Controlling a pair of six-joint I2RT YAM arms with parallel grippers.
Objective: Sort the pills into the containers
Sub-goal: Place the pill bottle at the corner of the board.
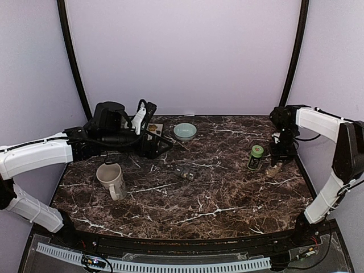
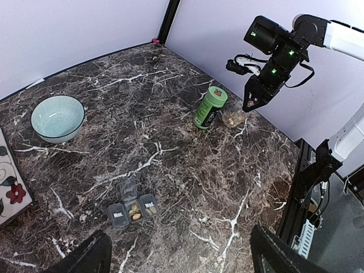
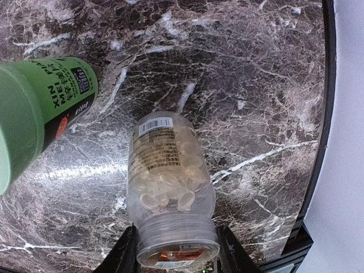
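The left tool (image 2: 179, 234) hangs over the left part of the bench (image 1: 227, 199). Its two fingers (image 2: 91, 255) stand wide apart at the lower corners of the left wrist view, and nothing is between them.

The right tool (image 3: 177, 253) is at the far right side of the bench, directly over a clear bottle (image 3: 170, 182). This bottle stands upright and is partly filled with pale pills. In the right wrist view its lid sits exactly between the two fingers (image 3: 122, 256), which stand close on both sides of it. Only the tips of the fingers are in this view, so I cannot tell if they already press the lid or only stand around it.

A green bottle (image 2: 209, 107) with a green cap stands upright just beside the clear bottle, on the side toward the middle of the bench. The two bottles seem not to touch.

The pill box (image 2: 133, 211) lies near the middle of the bench, well apart from both bottles. It shows three compartments in a row. The outer ones are marked "Mon." and "Wed.", and the middle one has its lid lifted and holds a few brownish pills.

A light blue bowl (image 2: 57, 118) stands at the far side of the bench, and it looks empty. A beige mug (image 1: 112, 179) stands on the left side, near the left arm. A card with a flower pattern (image 2: 11, 187) lies flat to the left of the bowl.
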